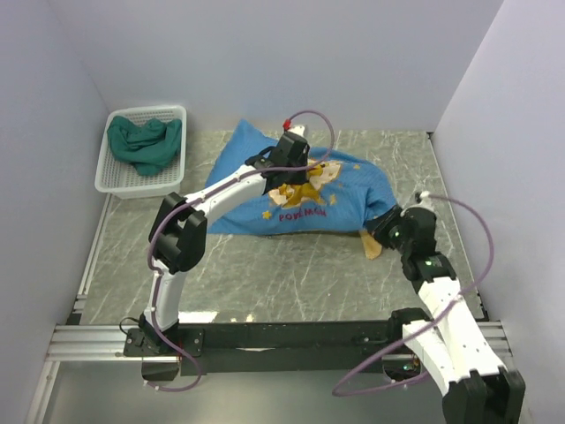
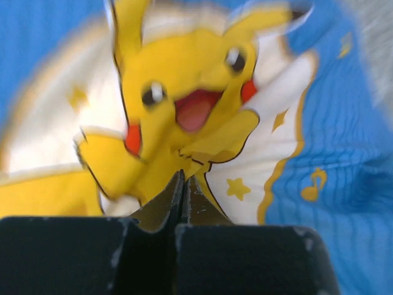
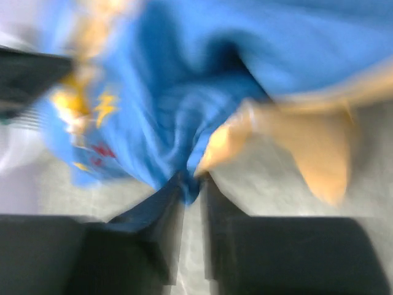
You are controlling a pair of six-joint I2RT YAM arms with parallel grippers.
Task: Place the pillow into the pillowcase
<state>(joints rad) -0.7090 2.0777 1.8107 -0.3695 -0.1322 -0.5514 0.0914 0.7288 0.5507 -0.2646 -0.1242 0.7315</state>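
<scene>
The pillowcase [image 1: 353,190] lies puffed on the surface [image 1: 265,274], the pillow hidden from view. Left tool [image 2: 182,178] has its fingers together against the yellow print [image 2: 184,110]. Right tool [image 3: 190,184], blurred, clamps the case's blue edge beside a mustard flap [image 3: 319,147].

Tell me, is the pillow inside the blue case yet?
Probably in: the pillowcase looks plump, and no white pillow shows anywhere outside it. The pillow itself is hidden, so I cannot be sure.

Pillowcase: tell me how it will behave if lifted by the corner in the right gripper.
Probably floppy: the pillowcase bunches into folds at the right gripper. Its puffed middle suggests filling, so it would likely sag and drag.
</scene>
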